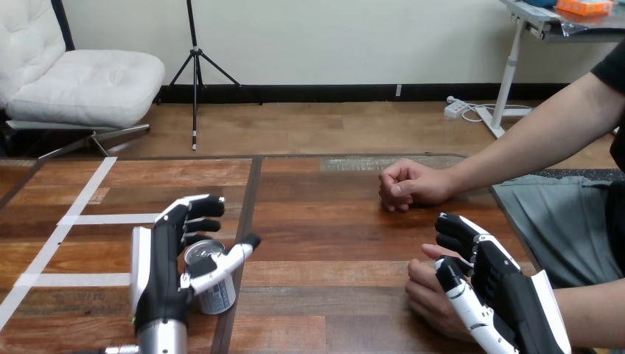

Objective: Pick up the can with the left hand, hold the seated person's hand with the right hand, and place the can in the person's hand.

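The left robot hand [158, 265], fingers and thumb curled round the can [215, 291] near the table's [332, 243] near edge, left of centre, should squeeze evenly and lift it upright, while the right robot hand [508, 302], open above the table by the near right corner, should hold the person's hand steady.

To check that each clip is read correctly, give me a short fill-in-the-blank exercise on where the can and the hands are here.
1. The left robot hand has its thumb and fingers round the ___.
2. The right robot hand hovers in front of the person's nearer hand at the view's lower ___.
3. The person's farther hand rests on the table, closed in a ___.
Missing words: can; right; fist.
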Robot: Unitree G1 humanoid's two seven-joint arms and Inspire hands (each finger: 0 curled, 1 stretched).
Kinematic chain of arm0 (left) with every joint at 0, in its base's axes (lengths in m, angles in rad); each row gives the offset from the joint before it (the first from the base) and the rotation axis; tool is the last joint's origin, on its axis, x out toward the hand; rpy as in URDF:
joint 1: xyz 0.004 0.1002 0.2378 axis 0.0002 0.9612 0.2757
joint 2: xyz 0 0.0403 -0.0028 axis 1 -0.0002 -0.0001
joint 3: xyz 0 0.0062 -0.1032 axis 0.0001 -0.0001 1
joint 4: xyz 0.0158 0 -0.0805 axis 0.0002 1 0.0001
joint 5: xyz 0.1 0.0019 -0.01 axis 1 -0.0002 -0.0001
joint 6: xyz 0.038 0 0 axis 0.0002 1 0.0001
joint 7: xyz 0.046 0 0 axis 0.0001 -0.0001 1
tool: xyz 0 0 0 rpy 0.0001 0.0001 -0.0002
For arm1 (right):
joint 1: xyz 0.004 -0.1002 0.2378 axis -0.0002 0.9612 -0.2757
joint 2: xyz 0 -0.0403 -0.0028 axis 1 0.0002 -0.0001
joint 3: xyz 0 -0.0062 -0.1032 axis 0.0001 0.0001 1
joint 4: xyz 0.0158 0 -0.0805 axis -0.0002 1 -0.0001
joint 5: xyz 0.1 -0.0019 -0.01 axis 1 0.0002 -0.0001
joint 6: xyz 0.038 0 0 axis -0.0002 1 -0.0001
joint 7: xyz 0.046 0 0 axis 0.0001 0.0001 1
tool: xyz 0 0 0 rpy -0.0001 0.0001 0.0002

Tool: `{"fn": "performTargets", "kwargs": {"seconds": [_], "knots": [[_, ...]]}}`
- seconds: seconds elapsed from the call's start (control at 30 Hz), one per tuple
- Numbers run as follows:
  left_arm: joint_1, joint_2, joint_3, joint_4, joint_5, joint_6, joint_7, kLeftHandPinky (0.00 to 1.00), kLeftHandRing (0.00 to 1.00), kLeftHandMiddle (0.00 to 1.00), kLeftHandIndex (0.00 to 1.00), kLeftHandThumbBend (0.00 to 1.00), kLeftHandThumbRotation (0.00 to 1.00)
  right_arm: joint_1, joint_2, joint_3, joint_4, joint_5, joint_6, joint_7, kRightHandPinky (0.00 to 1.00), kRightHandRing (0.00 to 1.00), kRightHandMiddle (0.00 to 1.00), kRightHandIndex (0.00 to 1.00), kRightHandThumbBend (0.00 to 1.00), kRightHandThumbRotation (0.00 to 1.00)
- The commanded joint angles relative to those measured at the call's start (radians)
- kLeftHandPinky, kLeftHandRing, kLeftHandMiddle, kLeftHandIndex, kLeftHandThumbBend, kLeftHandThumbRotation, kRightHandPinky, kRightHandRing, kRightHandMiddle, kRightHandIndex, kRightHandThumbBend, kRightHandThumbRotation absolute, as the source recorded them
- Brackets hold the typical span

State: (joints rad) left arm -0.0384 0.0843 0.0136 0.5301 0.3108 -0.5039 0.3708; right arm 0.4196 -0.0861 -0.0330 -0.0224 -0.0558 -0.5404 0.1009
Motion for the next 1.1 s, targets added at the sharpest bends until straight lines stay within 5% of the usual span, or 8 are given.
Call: {"fn": "performTargets", "kwargs": {"seconds": [0.0, 0.4, 1.07], "knots": [[0.009, 0.044, 0.001, -0.091, 0.05, 0.042, 0.018, 0.6, 0.68, 0.69, 0.68, 0.82, 0.0, -0.049, -0.015, -0.004, -0.007, 0.019, -0.032, 0.006, 0.79, 0.85, 0.86, 0.83, 0.56, 0.65], [0.057, 0.083, -0.009, -0.183, 0.096, 0.166, -0.038, 0.64, 0.71, 0.73, 0.71, 0.84, 0.0, -0.066, -0.023, -0.012, 0.01, 0.024, -0.041, 0.015, 0.79, 0.85, 0.86, 0.83, 0.56, 0.65], [0.07, 0.133, -0.034, -0.247, 0.125, 0.282, -0.123, 0.63, 0.71, 0.75, 0.74, 0.85, 0.0, -0.071, -0.017, -0.006, 0.003, 0.001, -0.032, 0.01, 0.75, 0.83, 0.85, 0.83, 0.54, 0.65]]}}
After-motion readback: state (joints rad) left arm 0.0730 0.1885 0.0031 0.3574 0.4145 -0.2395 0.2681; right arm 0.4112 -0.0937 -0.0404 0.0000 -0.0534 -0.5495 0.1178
